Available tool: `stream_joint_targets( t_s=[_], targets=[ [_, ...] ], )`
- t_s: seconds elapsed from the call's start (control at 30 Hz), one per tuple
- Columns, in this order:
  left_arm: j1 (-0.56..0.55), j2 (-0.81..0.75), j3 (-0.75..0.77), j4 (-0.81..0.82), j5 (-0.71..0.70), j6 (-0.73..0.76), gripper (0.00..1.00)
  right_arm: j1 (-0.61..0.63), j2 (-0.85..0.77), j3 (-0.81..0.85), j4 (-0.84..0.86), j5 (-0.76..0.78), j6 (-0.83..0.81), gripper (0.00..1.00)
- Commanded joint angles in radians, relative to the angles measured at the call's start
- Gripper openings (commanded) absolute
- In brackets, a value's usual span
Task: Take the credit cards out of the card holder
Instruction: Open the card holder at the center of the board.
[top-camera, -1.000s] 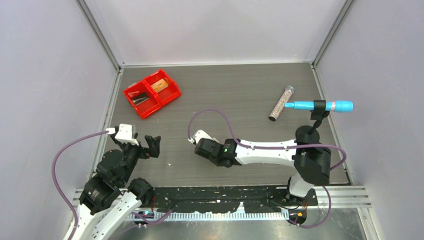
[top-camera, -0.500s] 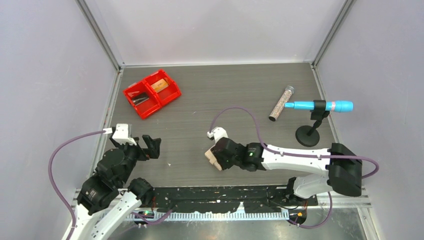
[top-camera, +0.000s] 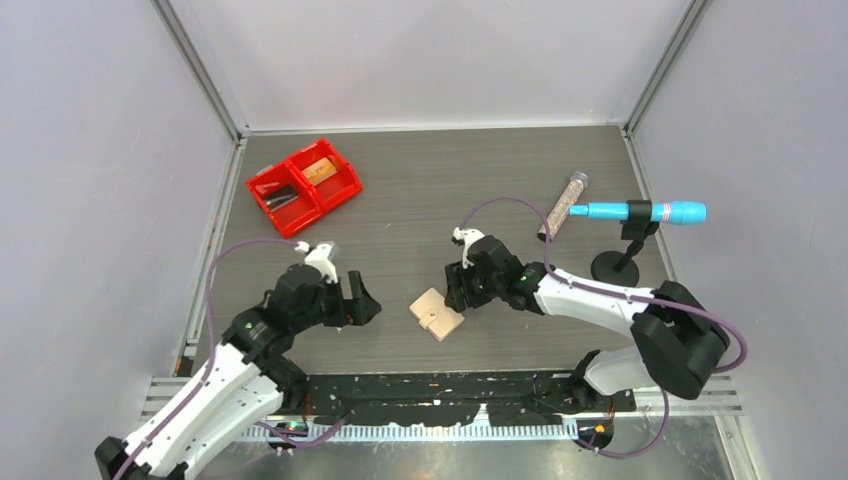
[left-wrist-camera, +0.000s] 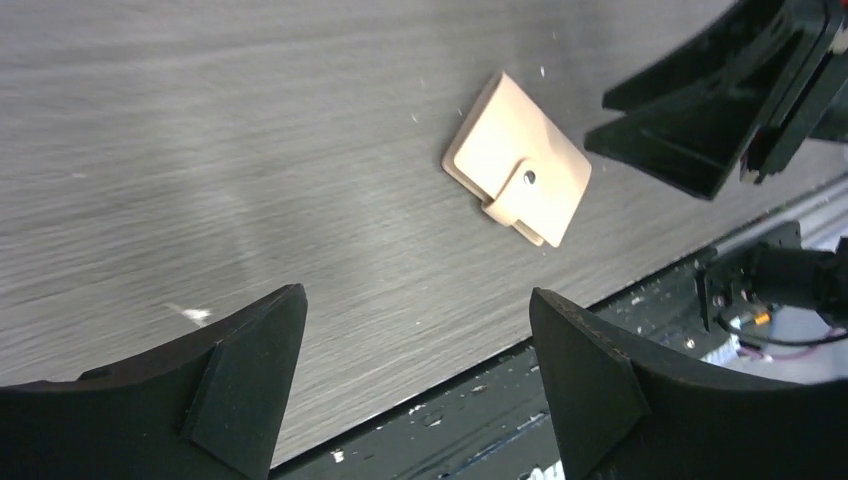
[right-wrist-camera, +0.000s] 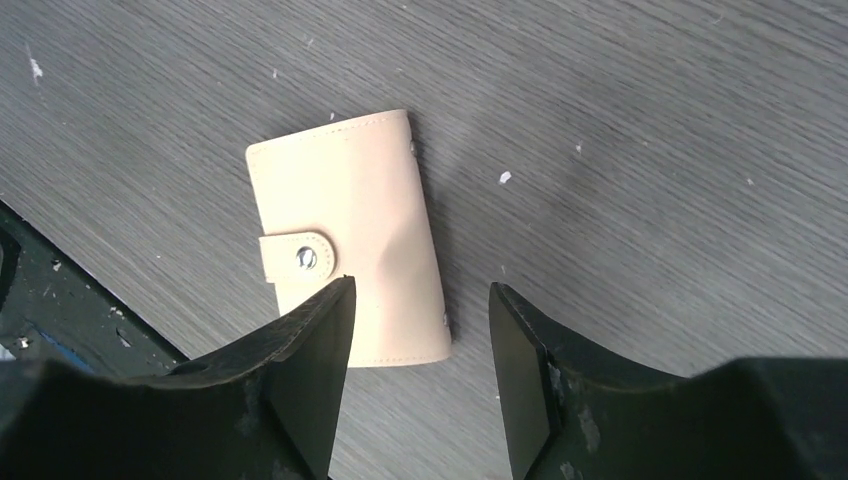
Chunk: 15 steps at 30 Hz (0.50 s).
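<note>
The card holder (top-camera: 436, 313) is a tan folded wallet lying flat on the table with its snap tab fastened, also visible in the left wrist view (left-wrist-camera: 518, 172) and the right wrist view (right-wrist-camera: 345, 230). No credit cards show; the holder is closed. My right gripper (top-camera: 458, 290) hovers just right of and above the holder, open and empty (right-wrist-camera: 420, 290), with its left finger covering the holder's lower corner. My left gripper (top-camera: 360, 300) stands open to the holder's left, well apart from it (left-wrist-camera: 415, 300). The right gripper's fingers (left-wrist-camera: 700, 130) appear beyond the holder in the left wrist view.
A red two-compartment bin (top-camera: 303, 185) at the back left holds a dark item and a tan one. A speckled tube (top-camera: 563, 208) lies at the back right beside a blue pen-like tool (top-camera: 640, 212) clamped on a black stand (top-camera: 613, 270). The table's front edge (left-wrist-camera: 560, 330) is near the holder.
My right gripper opened, left the card holder lying on the table and drew back to the right. My left arm swung right toward the holder, its jaws narrowing a little.
</note>
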Motion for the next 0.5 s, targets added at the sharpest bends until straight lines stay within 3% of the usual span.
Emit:
stream_joint_targets(
  t_s=[0.0, 0.37, 0.47],
  targets=[
    [-0.006, 0.089, -0.084, 0.270, 0.195, -0.120, 0.84, -0.034, 0.062, 0.044, 0.073, -0.110, -0.046, 0.59],
    [-0.081, 0.281, -0.206, 0.529, 0.201, -0.213, 0.79, -0.026, 0.174, -0.006, 0.209, -0.224, 0.025, 0.50],
    [-0.119, 0.349, -0.188, 0.561, 0.194, -0.215, 0.75, -0.004, 0.166, -0.044, 0.244, -0.209, 0.083, 0.42]
  ],
)
